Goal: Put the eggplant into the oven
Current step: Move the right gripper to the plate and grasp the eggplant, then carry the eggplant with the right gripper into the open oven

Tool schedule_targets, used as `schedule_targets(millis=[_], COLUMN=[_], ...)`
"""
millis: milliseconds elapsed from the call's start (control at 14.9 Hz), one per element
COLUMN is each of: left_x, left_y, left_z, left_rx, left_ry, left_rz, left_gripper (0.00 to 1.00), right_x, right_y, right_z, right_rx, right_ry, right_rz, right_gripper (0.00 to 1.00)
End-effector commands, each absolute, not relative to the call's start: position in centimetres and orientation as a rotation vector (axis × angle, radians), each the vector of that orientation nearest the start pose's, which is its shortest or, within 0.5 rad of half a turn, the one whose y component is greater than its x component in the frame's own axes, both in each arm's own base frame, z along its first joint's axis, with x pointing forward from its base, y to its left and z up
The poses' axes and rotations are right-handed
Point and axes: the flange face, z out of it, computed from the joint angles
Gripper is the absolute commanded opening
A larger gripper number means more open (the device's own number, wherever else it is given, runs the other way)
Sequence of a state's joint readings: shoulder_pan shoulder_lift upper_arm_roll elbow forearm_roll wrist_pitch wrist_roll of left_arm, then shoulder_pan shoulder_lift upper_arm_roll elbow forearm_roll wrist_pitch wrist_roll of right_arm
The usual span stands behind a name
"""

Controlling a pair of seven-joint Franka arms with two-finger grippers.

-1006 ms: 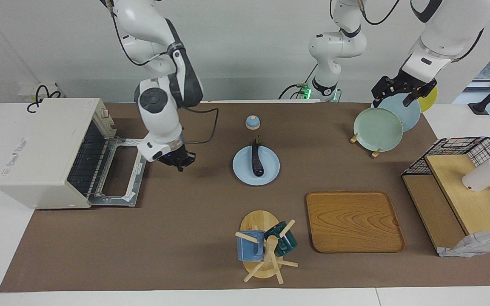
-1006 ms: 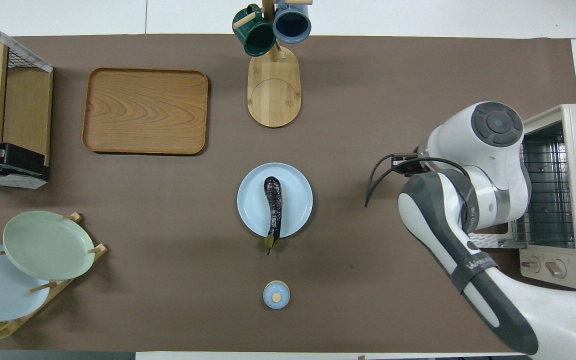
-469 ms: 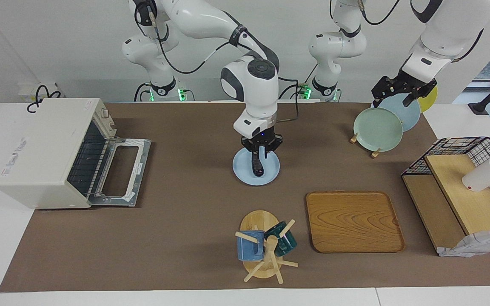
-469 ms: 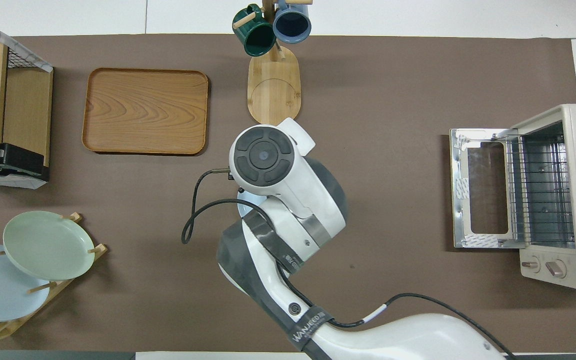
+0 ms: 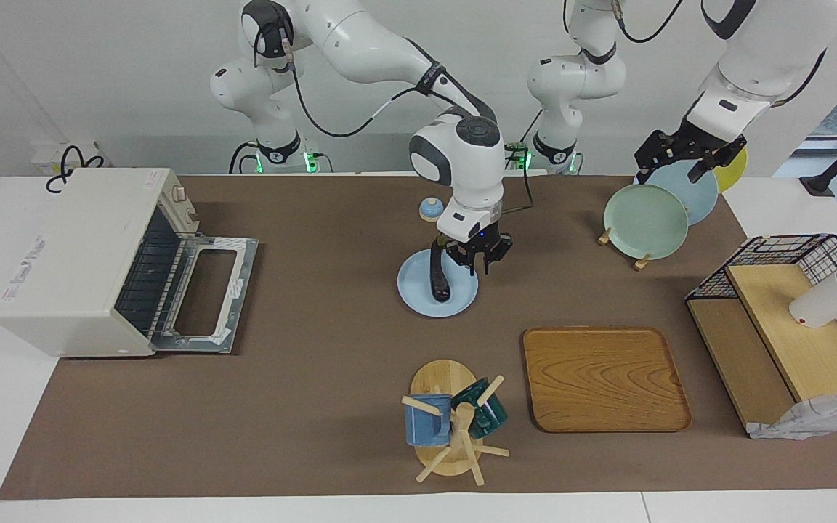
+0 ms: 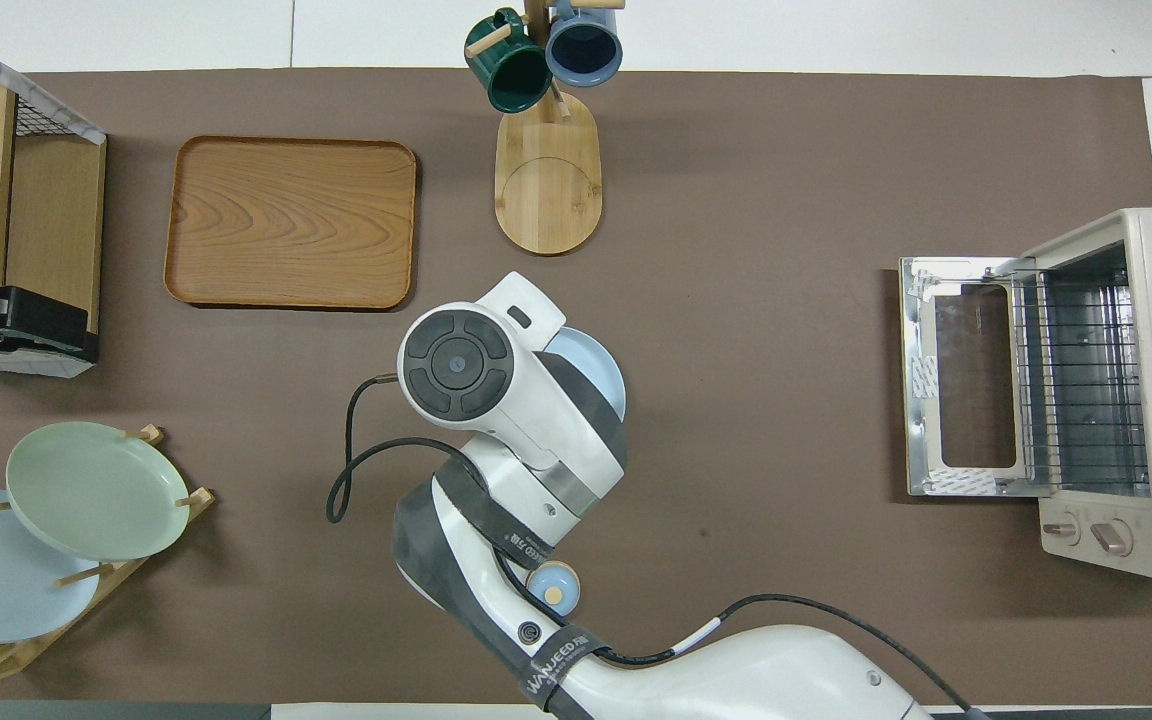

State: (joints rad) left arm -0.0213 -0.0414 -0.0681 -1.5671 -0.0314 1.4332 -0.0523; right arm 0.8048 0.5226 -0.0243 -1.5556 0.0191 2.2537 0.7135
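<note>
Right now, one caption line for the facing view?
Right end effector over the light blue plate beside the eggplant; oven door open.

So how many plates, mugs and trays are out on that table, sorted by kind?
Plates: 4 (pale blue plate under the eggplant; green plate, blue plate and yellow plate in the rack)
Mugs: 2 (blue mug, dark green mug)
Wooden trays: 1
Total: 7
</note>
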Motion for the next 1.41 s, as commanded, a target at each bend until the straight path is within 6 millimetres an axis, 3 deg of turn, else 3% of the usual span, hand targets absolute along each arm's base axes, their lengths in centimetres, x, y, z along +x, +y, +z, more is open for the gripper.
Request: schedule_targets(millis=[0,201,402,603,939,1073,1274,1341], left_x=[52.1,52.1,52.1,52.1,52.1,52.1,52.1,52.1], left_y=[-4.8,-4.8,-4.8,-4.8,-4.8,-4.8,-4.8,-4.8], left_z=[63.6,63.6,63.6,63.6,63.6,63.6,63.6,63.6], left_rx=[-3.16,-3.16,-3.16,-3.16,-3.16,-3.16,-3.16,-3.16], left_ry=[0.068,0.068,0.068,0.068,0.068,0.068,0.068,0.068], left_rz=[0.17,0.17,0.17,0.17,0.17,0.17,0.17,0.17], left_gripper=[1.0,1.0,1.0,1.0,1.0,1.0,1.0,1.0], right_x=[48.6,48.2,47.3,46.1,45.8,45.5,45.1,45.1], right_y=[49.5,48.9,48.5,47.9,47.8,47.7,47.8,47.8], right_z=[34.0,33.5,32.2,30.8,30.3,29.9,29.7,29.7], right_rx=[-3.024,-3.04,-3.024,-3.013,-3.003,-2.996,-2.992,-2.992], right_ry=[-0.139,-0.151,-0.161,-0.168,-0.172,-0.174,-0.184,-0.184], right_rz=[-0.208,-0.203,-0.223,-0.234,-0.244,-0.253,-0.256,-0.256], right_gripper=[0.52,0.51,0.43,0.43,0.42,0.31,0.31,0.26])
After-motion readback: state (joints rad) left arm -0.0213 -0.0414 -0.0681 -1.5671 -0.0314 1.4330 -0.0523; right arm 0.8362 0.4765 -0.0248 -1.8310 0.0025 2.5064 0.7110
